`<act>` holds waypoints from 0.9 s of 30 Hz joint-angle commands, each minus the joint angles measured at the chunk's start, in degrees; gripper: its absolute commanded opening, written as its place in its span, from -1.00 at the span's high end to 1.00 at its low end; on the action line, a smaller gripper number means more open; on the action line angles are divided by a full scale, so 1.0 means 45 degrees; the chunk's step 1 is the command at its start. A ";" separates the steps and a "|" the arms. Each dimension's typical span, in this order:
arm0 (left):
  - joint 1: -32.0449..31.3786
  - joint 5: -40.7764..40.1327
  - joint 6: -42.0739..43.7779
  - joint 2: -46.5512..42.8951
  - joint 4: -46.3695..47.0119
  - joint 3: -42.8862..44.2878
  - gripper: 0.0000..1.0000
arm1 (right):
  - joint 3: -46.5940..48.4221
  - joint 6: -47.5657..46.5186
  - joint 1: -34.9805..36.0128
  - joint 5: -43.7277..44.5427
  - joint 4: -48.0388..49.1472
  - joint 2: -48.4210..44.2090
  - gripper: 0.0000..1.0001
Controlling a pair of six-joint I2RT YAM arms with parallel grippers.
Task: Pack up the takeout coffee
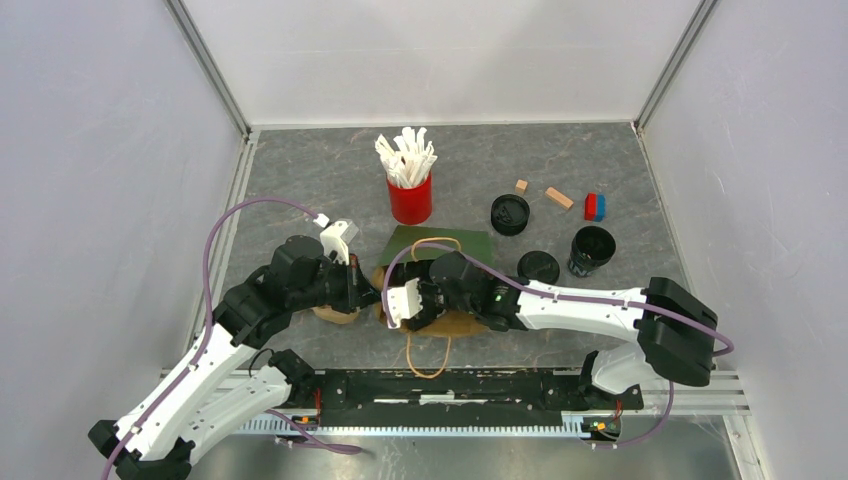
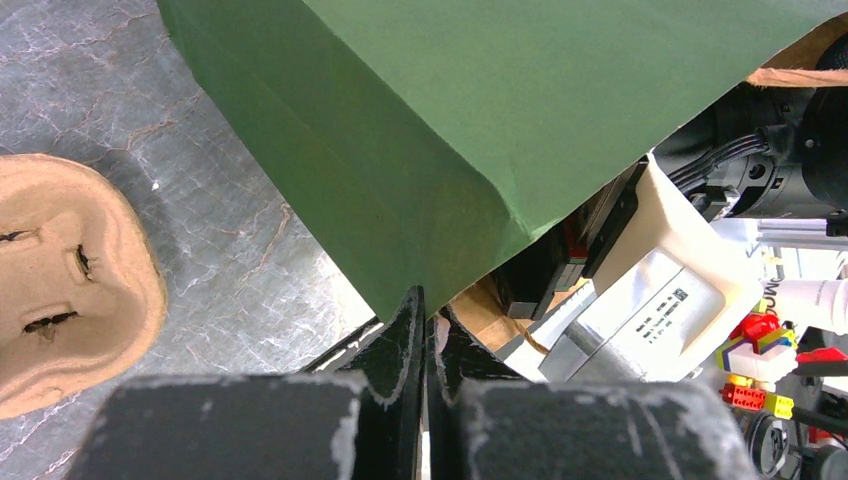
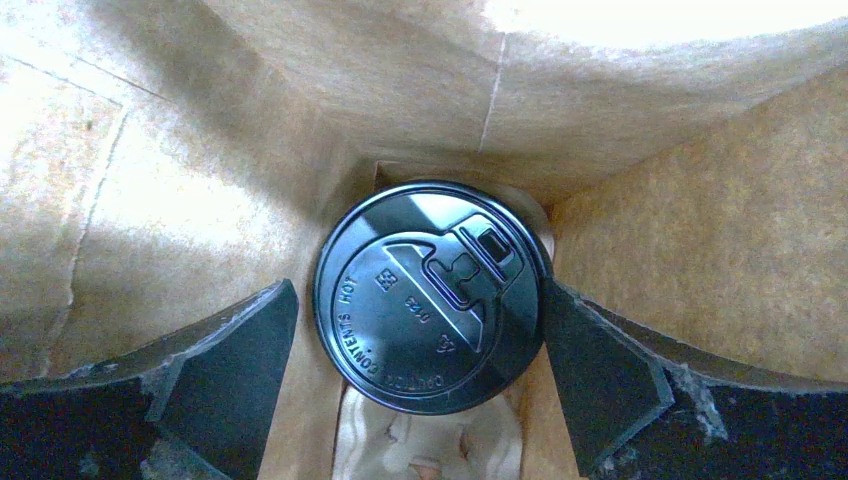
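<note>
At the far left, a brown cardboard cup tray (image 2: 70, 280) lies on the table near the bag. I judge it is not needed for this step. Next to it, my left gripper (image 2: 427, 318) is pressed fully together on an edge of the green bag (image 2: 500, 100). I hold this edge so that the bag, which stands upright, does not slide, and so that its mouth does not fall flat while my other arm works inside.

My right gripper (image 3: 418, 292) is deep in the bag, between the brown paper walls, with its fingers (image 3: 230, 370) spread as wide as they go. The coffee cup (image 3: 430, 300), with its black lid on, sits at the bottom of the bag between these fingers. They stand on both sides of it and, as far as I can see, do not squeeze it, so I think the cup is already delivered.

Further right on the table stand one more black cup (image 1: 592, 248) without a lid and two loose lids (image 1: 510, 213), well apart from the bag.
</note>
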 commanded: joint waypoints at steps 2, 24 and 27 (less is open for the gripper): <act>0.0046 0.0287 -0.0459 -0.0076 0.0507 0.0130 0.95 | 0.0497 0.0405 0.0031 0.0120 0.0533 -0.0545 -0.95; 0.0046 0.0325 -0.0452 -0.0040 0.0514 0.0127 0.95 | 0.0104 0.0444 0.0026 -0.0614 0.0157 -0.1111 -0.38; 0.0041 0.0331 -0.0445 -0.0045 0.0532 0.0127 0.96 | 0.0051 0.0520 0.0031 -0.0851 0.0074 -0.1153 -0.25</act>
